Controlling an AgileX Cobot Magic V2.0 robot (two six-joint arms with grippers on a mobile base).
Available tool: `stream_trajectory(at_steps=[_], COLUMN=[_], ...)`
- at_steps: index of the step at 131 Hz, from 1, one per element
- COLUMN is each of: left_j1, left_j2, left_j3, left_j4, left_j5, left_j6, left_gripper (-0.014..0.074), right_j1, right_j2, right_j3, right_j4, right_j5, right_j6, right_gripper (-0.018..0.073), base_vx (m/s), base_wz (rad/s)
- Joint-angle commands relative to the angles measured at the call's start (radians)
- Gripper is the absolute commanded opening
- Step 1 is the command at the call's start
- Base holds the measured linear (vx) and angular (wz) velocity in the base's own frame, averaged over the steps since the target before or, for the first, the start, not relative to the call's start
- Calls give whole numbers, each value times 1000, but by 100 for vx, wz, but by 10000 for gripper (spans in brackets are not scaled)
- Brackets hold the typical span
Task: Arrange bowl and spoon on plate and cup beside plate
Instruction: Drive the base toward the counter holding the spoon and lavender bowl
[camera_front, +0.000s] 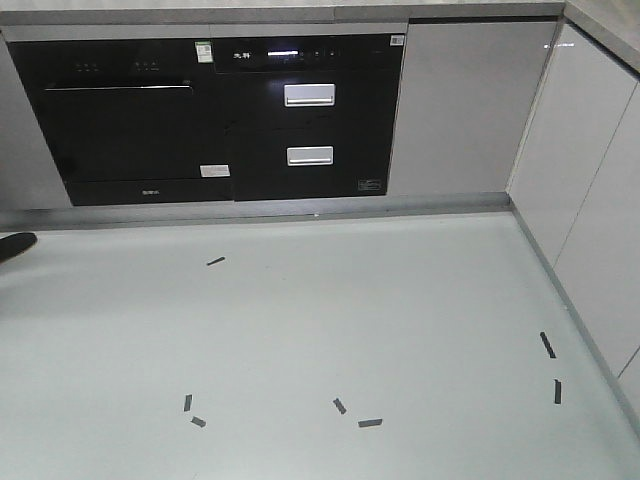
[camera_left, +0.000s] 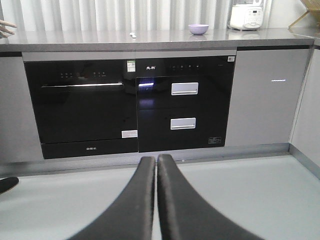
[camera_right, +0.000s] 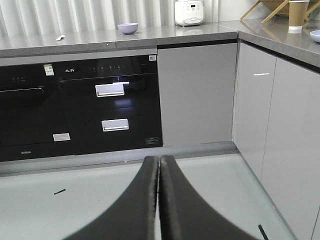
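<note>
**Bowl and spoon on the back counter, cup and plate on the side counter**

Front view: none of the four task items and neither gripper falls inside this frame. It takes in the pale floor (camera_front: 300, 330), with short dark tape marks (camera_front: 369, 422) scattered from 4 to 8 o'clock. The black appliances (camera_front: 220, 120) sit at 11 to 12 o'clock, and grey cabinet doors (camera_front: 455, 110) run from 1 to 3 o'clock.

Left wrist view: the left gripper (camera_left: 155, 160) rises from 6 o'clock, its two dark fingers pressed together with nothing between them. Above the appliances runs the grey countertop (camera_left: 75, 39). The lavender bowl (camera_left: 198, 29) stands upright on it at about 1 o'clock. The small pale spoon (camera_left: 133, 34) lies at 12 o'clock, well apart from the bowl. A white rice cooker (camera_left: 246, 16) stands toward 2 o'clock.

Right wrist view: the right gripper (camera_right: 159, 159) at 6 o'clock is likewise clenched on nothing. The bowl (camera_right: 128, 28) sits near 11 o'clock and the spoon (camera_right: 60, 37) at 10 o'clock. Only this view reaches the cup and plate on the side counter (camera_right: 270, 35) at 2 o'clock. There the brown paper cup (camera_right: 298, 16) stands upright, with a sliver of the pale plate (camera_right: 315, 35) just beside it at the frame edge. Whether the two touch I cannot tell. A wooden rack (camera_right: 267, 7) stands behind the cup.
</note>
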Motion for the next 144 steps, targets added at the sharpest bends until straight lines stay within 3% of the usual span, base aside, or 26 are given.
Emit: stream_trajectory(at_steps=[1,144], left_j1=[-7,-7], left_j2=[-16,-16], left_j3=[11,11], left_j4=[-10,-10], left_j5=[-80,-80], left_j6=[-1,-1], left_gripper=[-6,-6], right_j1=[-5,-5], right_j2=[-3,-3], right_j3=[6,6], right_j4=[-6,-6], right_j5=[-68,-69], right_j6=[-2,-2], right_gripper=[-7,-7], base_vx=[0,3], base_wz=[0,-1])
